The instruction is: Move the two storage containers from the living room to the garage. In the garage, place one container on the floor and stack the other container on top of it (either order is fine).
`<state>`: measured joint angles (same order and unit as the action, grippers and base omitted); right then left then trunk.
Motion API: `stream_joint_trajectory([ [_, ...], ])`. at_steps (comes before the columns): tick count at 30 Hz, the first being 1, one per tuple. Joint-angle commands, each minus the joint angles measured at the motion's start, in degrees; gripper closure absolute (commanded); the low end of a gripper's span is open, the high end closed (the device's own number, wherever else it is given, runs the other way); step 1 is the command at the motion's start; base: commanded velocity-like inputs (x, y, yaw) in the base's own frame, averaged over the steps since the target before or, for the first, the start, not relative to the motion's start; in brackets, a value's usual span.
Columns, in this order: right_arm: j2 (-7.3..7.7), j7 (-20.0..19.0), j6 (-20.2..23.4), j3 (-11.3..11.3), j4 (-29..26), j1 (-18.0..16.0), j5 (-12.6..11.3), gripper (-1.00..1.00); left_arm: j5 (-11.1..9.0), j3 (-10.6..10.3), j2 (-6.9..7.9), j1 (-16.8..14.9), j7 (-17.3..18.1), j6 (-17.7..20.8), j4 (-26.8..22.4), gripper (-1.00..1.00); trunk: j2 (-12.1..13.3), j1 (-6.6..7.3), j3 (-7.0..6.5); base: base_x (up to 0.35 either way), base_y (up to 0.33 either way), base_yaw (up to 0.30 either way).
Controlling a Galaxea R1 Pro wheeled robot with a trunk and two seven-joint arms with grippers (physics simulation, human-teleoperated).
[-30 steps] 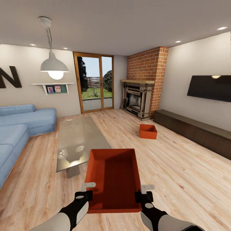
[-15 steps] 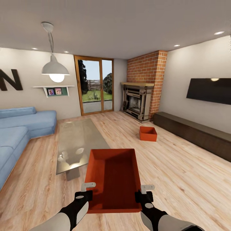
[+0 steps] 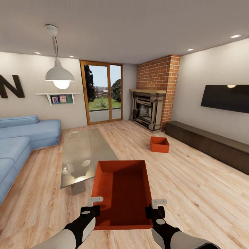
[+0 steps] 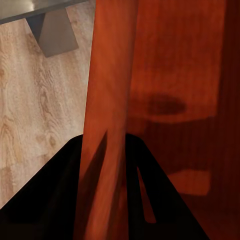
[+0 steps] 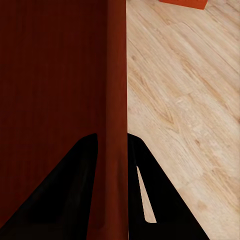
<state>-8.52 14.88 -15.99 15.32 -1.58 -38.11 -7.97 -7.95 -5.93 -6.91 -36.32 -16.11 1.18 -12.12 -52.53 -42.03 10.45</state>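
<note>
I am in the living room, holding one orange-red storage container (image 3: 121, 193) above the wood plank floor in front of me. My left gripper (image 3: 92, 206) is shut on its left wall (image 4: 107, 100), and my right gripper (image 3: 154, 207) is shut on its right wall (image 5: 116, 100). The ribbed inside bottom is empty. The second storage container (image 3: 159, 144) sits on the planks further ahead to the right, near the brick fireplace (image 3: 148, 109); one of its corners (image 5: 185, 3) peeks into the right wrist view.
A glass coffee table (image 3: 83, 154) stands just ahead on the left, a blue sofa (image 3: 20, 138) beyond it. A low dark cabinet (image 3: 207, 143) runs along the right wall under a TV (image 3: 224, 97). Wood-framed glass doors (image 3: 102, 91) are at the back.
The view has shifted slightly since a second ago, so the camera moved a little; the room appears a touch farther. Both grippers keep the same hold on the container.
</note>
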Motion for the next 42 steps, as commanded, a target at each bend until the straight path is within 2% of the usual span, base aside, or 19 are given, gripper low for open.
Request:
stream_joint_trajectory([
  [1,0.17,0.06,-0.54,0.59,0.08,-0.04,-1.35,1.00,0.12,0.84,0.83,-0.07,-0.59,0.13,-0.09,1.00,-0.06,-0.01,0.08,0.000,0.000,0.000],
  [14,0.13,0.08,-0.61,0.59,0.08,-0.04,-1.35,1.00,0.11,0.84,0.85,-0.07,-0.59,0.13,-0.13,1.00,-0.06,-0.01,0.08,0.000,0.000,0.000],
  [42,0.17,0.06,-0.54,0.59,0.08,-0.04,-1.35,1.00,0.12,0.84,0.85,-0.07,-0.60,0.13,-0.16,1.00,-0.06,-0.01,0.06,0.000,0.000,0.290],
])
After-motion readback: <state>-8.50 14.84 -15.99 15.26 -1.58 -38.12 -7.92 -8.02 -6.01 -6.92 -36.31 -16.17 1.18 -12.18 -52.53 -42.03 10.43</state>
